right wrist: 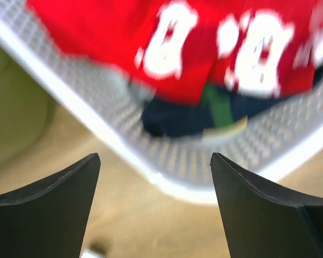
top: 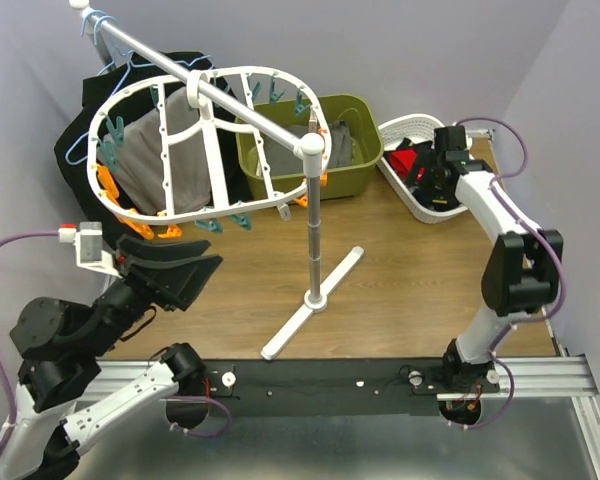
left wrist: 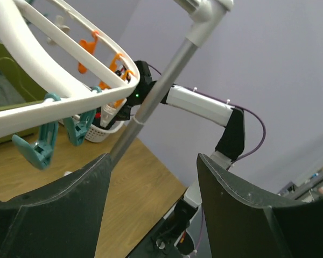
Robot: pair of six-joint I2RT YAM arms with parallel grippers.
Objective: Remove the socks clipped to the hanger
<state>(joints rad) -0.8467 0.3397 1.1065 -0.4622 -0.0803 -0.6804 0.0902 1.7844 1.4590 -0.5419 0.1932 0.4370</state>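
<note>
Right claw (right wrist: 155, 157) apart, above red socks (right wrist: 97, 32) in white basket (right wrist: 290, 134); left claw (left wrist: 153, 156) apart, beside hanger (left wrist: 43, 112).

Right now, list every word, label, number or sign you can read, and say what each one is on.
None can be read in any view.
White marks on the red sock in the white basket: blurred patterns, not legible as letters.

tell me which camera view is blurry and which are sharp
right wrist: smeared, the red sock and white basket both soft; left wrist: crisp on the hanger; top external: sharp, evenly lit
</note>
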